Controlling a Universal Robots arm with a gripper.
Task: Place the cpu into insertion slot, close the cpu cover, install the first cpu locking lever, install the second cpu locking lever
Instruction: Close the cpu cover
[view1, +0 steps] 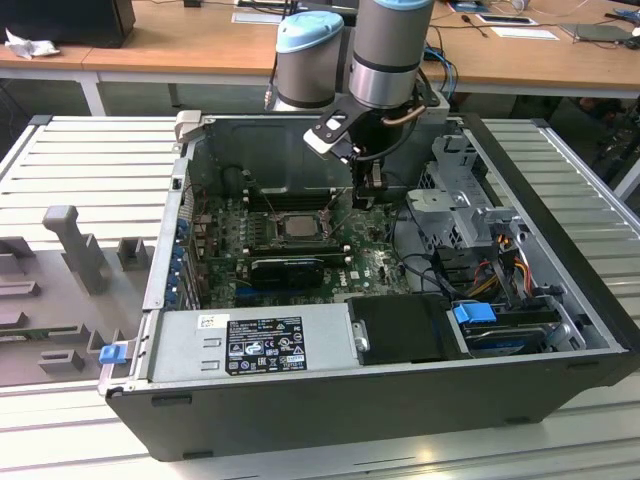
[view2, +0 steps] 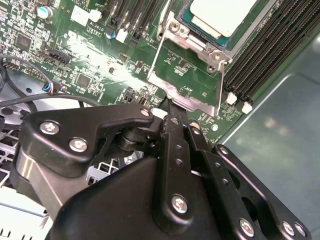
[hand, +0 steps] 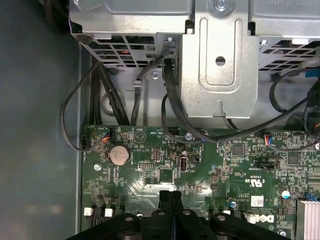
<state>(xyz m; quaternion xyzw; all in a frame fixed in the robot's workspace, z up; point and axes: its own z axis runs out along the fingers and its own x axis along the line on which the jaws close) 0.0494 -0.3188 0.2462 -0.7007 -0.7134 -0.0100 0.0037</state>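
Though the cpu (view1: 298, 224) lies flat in the insertion slot (view2: 176, 29), the cpu cover (view2: 219, 87) is swung open off the slot's edge, with green motherboard (view2: 90, 60) showing through its square window. To the exterior view's left of the slot runs the ribbed grey table (view1: 90, 150). Just to the slot's right in that view hangs the claw (view1: 366, 192), clenched, its black fingertips (view2: 171, 109) meeting the cover's outer lip; whether they pinch that lip cannot be told. Further right of the slot stands the perforated steel drive cage (view1: 470, 200). The cover looks like a thin, stiff, light stamped-metal frame, smooth and probably slippery, and is best taken by its free-edge lip. The pale chip is likely fragile, so pressing on it is unwise.
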